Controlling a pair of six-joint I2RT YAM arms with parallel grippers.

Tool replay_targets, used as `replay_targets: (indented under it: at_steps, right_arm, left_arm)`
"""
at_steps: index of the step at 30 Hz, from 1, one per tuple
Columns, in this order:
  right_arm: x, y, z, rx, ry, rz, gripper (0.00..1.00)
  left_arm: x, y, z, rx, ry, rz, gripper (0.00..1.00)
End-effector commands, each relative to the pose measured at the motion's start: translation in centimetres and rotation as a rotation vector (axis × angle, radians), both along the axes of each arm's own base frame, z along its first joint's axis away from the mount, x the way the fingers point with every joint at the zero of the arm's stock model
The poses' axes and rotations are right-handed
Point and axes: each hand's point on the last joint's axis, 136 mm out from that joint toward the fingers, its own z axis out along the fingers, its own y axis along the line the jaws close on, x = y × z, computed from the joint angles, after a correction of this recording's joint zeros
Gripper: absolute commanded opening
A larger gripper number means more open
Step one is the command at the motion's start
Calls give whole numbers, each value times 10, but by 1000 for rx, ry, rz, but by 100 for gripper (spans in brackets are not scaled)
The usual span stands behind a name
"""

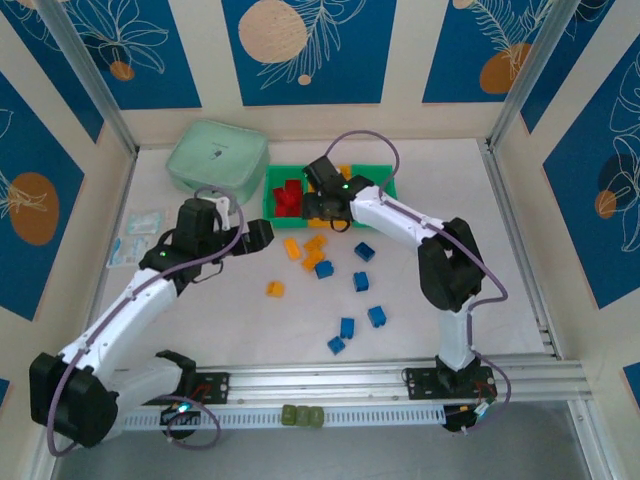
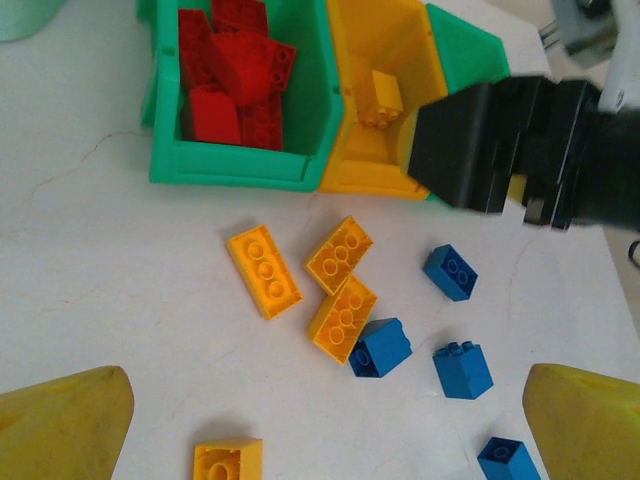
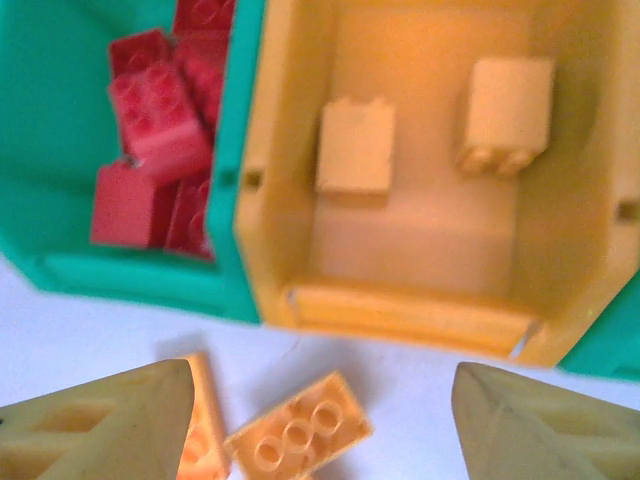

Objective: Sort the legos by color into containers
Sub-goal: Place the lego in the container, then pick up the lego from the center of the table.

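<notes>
- Blue legos (image 1: 347, 327): loose scatter on bench (image 1: 520, 300), nearest arm bases, well inside bench edges. Open surface to their right, toward side rail.
- Orange-yellow legos (image 1: 312, 250): cluster just beyond, one brick apart at near left.
- Left end effector (image 2: 325, 400): fingers spread wide, nothing between, high above bench, left of cluster.
- Containers (image 1: 390, 190): joined row toward back wall.
  - Left green bin (image 2: 240, 172): holds red legos (image 2: 235, 75).
  - Orange bin (image 3: 400, 312): holds two orange-yellow bricks.
- Right end effector (image 3: 325, 410): fingers apart, gripping nothing, above orange bin's front rim.
- Mint pouch (image 1: 218, 157): back-left, beside containers.
</notes>
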Motion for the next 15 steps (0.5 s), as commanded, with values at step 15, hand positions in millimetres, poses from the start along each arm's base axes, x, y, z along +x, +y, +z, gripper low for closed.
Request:
replay_targets:
  at_steps: [15]
  right_arm:
    - [-55, 19, -66, -46, 191, 179, 83]
  left_arm:
    - [-29, 25, -23, -5, 53, 91, 99]
